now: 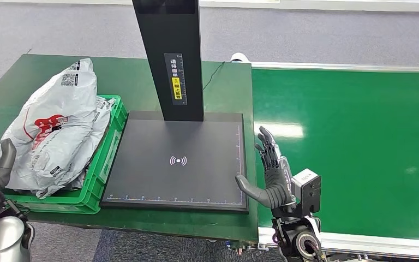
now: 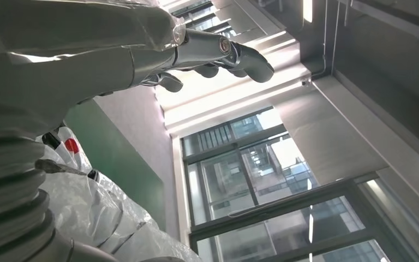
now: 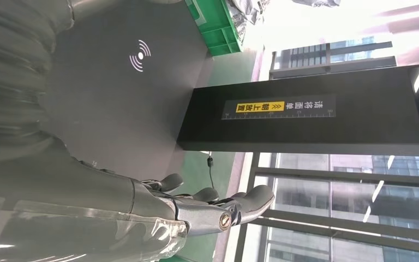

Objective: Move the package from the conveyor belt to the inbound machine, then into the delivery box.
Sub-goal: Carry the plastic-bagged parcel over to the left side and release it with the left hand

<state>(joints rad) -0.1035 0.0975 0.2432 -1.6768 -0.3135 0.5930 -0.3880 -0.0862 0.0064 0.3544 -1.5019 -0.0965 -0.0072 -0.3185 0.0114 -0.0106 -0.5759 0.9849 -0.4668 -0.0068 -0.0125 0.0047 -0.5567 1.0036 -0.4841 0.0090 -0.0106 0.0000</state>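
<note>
Packages: grey-white packages (image 1: pixel 54 128) are being carried heaped in the green delivery box (image 1: pixel 105 164) at the left end of the tabletop (image 1: pixel 229 87); one is riding high above the rim.
Inbound machine: its dark scanning plate (image 1: pixel 177 161) is lying bare beside the box, with the black post (image 1: pixel 169 54) rising from its far edge.
Conveyor belt: the green conveyor belt (image 1: pixel 349 147) is running off past the tabletop's right edge, and no package is being shown on the stretch in view.
Left hand: the left hand (image 1: pixel 0 166) is being held open at the near left corner, touching or just beside the heap; which cannot be told.
Right hand: the right hand (image 1: pixel 270 169) is being held wide and empty at the seam between plate and belt.
Risk: the heap is judged top-heavy; a nudge from the left hand could tip a package over the box rim onto the floor.
Surface: smooth green tabletop, matte dark plate.
Room: grey carpet (image 1: pixel 327 33) is showing beyond; tall windows (image 3: pixel 349 207) are being caught by the wrist views.
</note>
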